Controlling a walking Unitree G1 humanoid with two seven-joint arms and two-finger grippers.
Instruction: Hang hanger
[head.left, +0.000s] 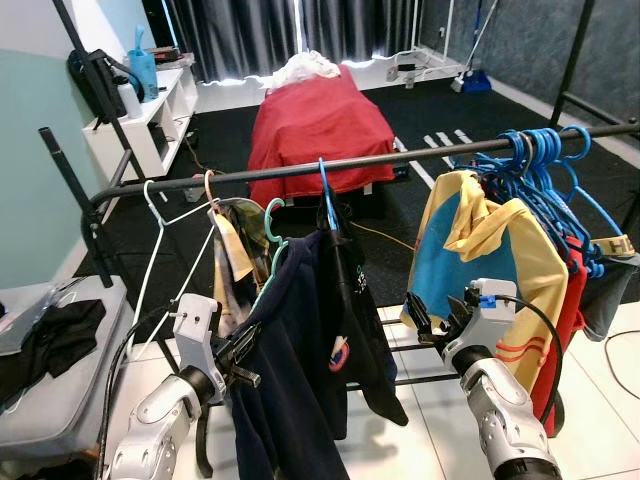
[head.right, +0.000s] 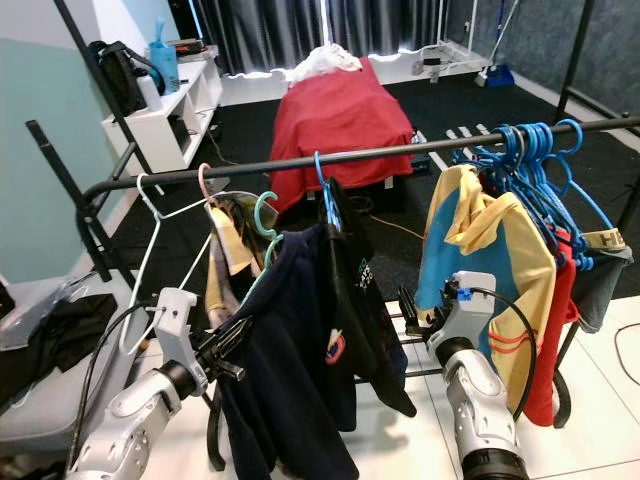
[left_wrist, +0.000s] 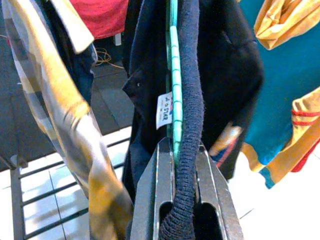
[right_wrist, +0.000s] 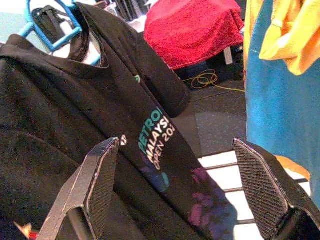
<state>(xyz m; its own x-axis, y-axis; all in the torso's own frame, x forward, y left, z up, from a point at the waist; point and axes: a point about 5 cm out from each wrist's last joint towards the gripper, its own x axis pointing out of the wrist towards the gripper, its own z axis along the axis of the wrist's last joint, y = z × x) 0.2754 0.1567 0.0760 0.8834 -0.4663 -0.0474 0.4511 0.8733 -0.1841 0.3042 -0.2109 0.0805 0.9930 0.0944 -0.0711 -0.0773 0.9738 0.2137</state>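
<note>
Hanger (head.left: 272, 245), teal, carries a navy sweater (head.left: 295, 370); its hook sits just under the rail (head.left: 400, 157), whether on it I cannot tell. My left hand (head.left: 243, 362) is clenched on the hanger's arm and the sweater's collar. My right hand (head.left: 432, 325) is released, fingers spread wide near a black shirt (head.left: 360, 320).

On the black T-shirt (right_wrist: 150, 125) hanging before my right wrist I read teal and white print: "PETRO", then "MALAYSI", then "OPEN 202" (each line runs off past a fold). The small white tag (left_wrist: 165, 111) inside the navy garment (left_wrist: 220, 65) carries dark lettering.
</note>
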